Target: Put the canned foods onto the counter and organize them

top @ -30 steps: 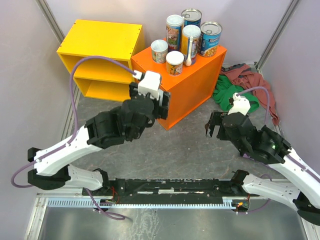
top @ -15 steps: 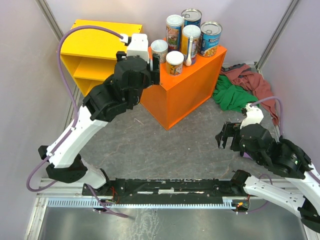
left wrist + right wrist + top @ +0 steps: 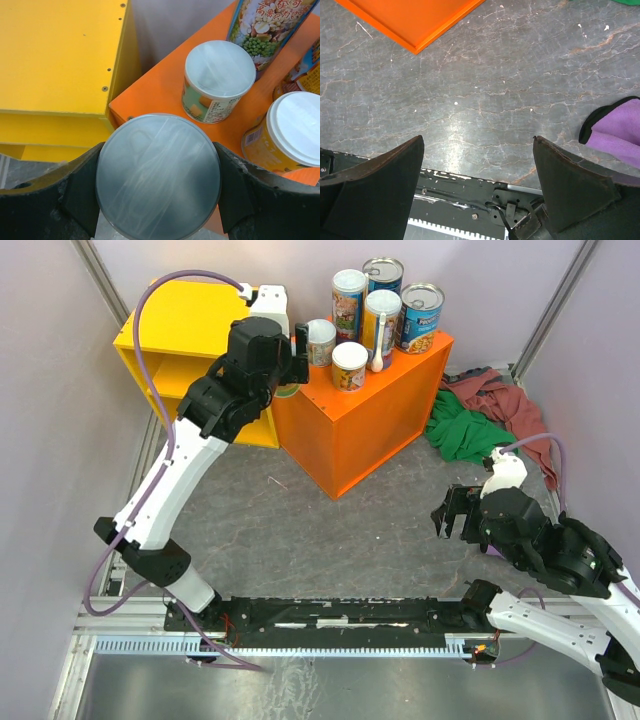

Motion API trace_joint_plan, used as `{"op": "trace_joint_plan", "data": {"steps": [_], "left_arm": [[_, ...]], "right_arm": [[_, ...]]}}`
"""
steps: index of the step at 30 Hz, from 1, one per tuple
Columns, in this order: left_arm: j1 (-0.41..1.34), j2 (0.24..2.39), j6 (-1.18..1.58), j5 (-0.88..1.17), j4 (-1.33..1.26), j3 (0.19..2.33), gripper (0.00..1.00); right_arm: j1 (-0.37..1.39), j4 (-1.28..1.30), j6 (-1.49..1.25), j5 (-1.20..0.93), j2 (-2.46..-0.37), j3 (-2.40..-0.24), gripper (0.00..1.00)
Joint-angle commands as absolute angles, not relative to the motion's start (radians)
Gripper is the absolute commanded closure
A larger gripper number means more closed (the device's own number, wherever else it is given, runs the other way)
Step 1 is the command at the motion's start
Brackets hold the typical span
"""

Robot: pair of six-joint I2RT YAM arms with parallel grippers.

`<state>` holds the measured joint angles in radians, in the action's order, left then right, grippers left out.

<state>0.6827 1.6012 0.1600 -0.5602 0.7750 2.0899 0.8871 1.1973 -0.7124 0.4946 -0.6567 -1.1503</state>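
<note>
The left fingers (image 3: 75, 195) clamped a silver-topped can (image 3: 158, 177) from both sides, at the left corner of the orange tabletop (image 3: 160, 85) — whether it rested there could not be told. Just beyond it stood a short pale-lidded can (image 3: 220, 75) and a short yellow can (image 3: 295, 132), with four taller cans (image 3: 381, 320) behind them. The yellow shelf unit (image 3: 55, 55) sat just beside. The right fingers (image 3: 375, 190) hung wide apart and empty over the grey stone surface (image 3: 485, 100) — near a purple cloth (image 3: 620, 130).

of the held can (image 3: 158, 177) you see only the lid, its label hidden; the tall can (image 3: 270, 25) and purple cloth (image 3: 620, 130) are cut off at the edges.
</note>
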Motion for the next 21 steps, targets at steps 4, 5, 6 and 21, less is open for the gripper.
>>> {"op": "trace_joint_plan", "data": {"steps": [4, 5, 6, 21], "left_arm": [[0.652, 1.65, 0.166, -0.422, 0.648, 2.237, 0.97], [0.651, 1.658, 0.166, -0.415, 0.649, 2.243, 0.97], [0.651, 1.664, 0.165, -0.41, 0.649, 2.247, 0.97], [0.64, 1.731, 0.158, -0.342, 0.665, 2.314, 0.97]], "right_arm": [[0.883, 1.17, -0.738, 0.472, -0.643, -1.142, 0.03], [0.883, 1.169, -0.738, 0.473, -0.64, -1.14, 0.03], [0.884, 1.169, -0.738, 0.474, -0.639, -1.139, 0.03], [0.883, 1.154, -0.752, 0.466, -0.633, -1.119, 0.03]]}}
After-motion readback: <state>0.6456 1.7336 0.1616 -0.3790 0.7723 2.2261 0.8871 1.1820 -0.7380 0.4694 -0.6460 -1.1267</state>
